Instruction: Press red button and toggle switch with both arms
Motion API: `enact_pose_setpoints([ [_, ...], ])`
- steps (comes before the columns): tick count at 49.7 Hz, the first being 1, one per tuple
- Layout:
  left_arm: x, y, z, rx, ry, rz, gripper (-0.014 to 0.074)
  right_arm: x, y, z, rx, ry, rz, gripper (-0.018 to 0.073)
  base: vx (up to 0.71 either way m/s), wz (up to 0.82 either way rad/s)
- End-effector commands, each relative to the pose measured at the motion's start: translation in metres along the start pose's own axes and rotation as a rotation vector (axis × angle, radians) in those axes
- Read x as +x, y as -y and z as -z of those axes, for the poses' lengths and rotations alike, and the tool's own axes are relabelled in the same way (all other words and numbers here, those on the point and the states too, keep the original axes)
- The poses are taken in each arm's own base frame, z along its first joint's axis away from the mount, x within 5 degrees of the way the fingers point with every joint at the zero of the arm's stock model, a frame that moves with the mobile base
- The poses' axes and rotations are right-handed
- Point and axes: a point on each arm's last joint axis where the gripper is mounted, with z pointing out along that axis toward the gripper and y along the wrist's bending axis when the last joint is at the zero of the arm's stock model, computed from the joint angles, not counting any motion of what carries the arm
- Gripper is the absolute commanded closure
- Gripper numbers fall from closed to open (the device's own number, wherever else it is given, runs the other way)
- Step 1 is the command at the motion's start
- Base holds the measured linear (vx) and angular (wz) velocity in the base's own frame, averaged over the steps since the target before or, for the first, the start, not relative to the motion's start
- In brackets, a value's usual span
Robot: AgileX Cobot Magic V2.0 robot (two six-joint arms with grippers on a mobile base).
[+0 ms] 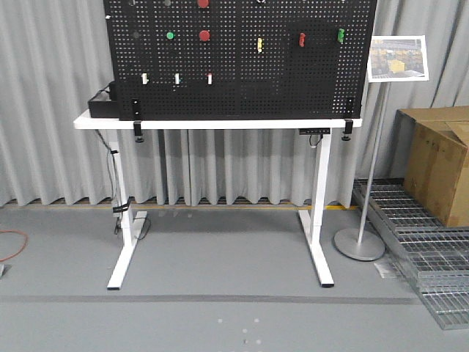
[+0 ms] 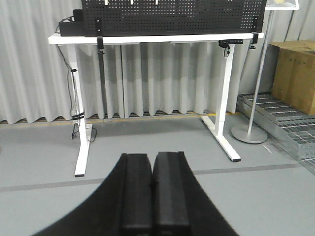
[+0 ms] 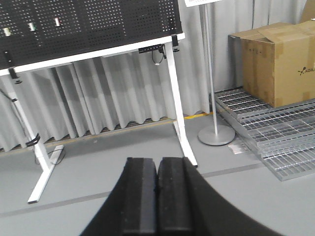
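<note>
While your left gripper [image 2: 153, 196] and right gripper [image 3: 157, 196] both show jaws clenched pad to pad on nothing, two red buttons [image 1: 204, 34] and three white toggle switches [image 1: 176, 78] sit on the pegboard [image 1: 293, 81], well ahead of the jaws and above them. Open floor [image 1: 220, 257] lies between; the worktop [image 1: 220, 123] edge runs just under the board, a cardboard box [image 1: 440, 161] off right.

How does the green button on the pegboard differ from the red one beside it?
The green button looks smaller; the red button is broader. The green button sits left of the red button. Both are round, level with each other on the black pegboard.
</note>
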Motion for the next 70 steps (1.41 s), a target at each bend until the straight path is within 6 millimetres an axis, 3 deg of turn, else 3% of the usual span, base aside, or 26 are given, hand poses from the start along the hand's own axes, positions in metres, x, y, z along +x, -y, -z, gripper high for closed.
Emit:
enact_pose_setpoints([
  [1, 0.0033, -0.0018, -0.0006, -0.016, 0.063, 0.012, 0.0594, -0.0048, -0.0007, 0.0009, -0.012, 0.090, 0.012, 0.0562, 0.30, -0.09],
  [70, 0.0033, -0.0018, -0.0006, -0.016, 0.063, 0.012, 0.0594, -0.0048, -0.0007, 0.0009, -0.012, 0.090, 0.012, 0.0562, 0.46, 0.00],
])
